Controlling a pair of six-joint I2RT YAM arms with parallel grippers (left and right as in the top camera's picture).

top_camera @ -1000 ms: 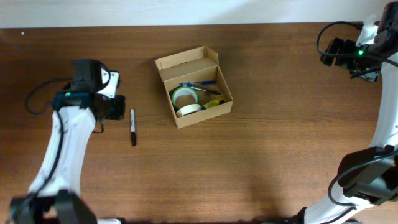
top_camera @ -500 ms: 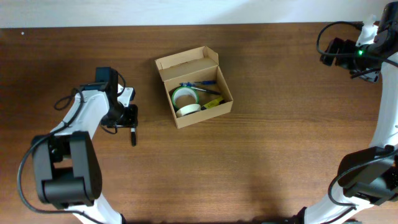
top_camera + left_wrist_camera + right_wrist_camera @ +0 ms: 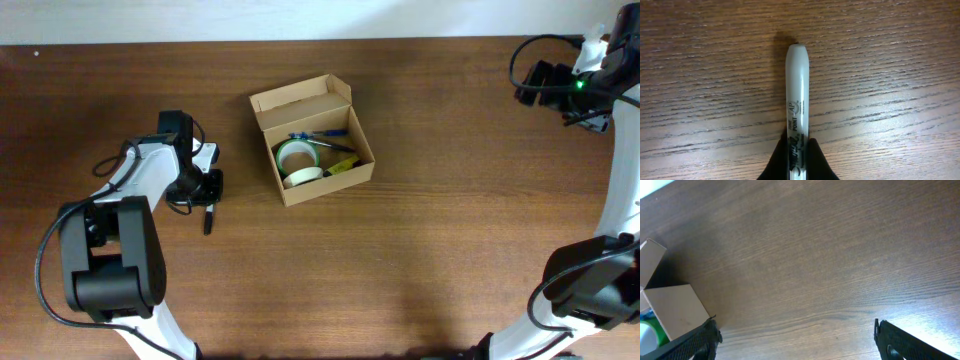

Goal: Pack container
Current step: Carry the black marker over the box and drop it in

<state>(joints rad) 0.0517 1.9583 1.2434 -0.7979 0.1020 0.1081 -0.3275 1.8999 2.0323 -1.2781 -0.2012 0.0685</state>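
Marker (image 3: 797, 100) pinched near its middle by left gripper (image 3: 798, 162): lift slowly, level, toward upper-centre container (image 3: 330, 186); right gripper (image 3: 797, 340) spread, empty

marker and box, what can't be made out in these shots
- marker: in the left wrist view its lower end runs off the bottom edge, and its label is partly covered by the left pincer shut on it.
- container: overhead, the items beside the tape rolls are too small to identify. In the right wrist view, the left edge cuts it off.
- right pincer: only its open fingertips show, at the bottom corners.
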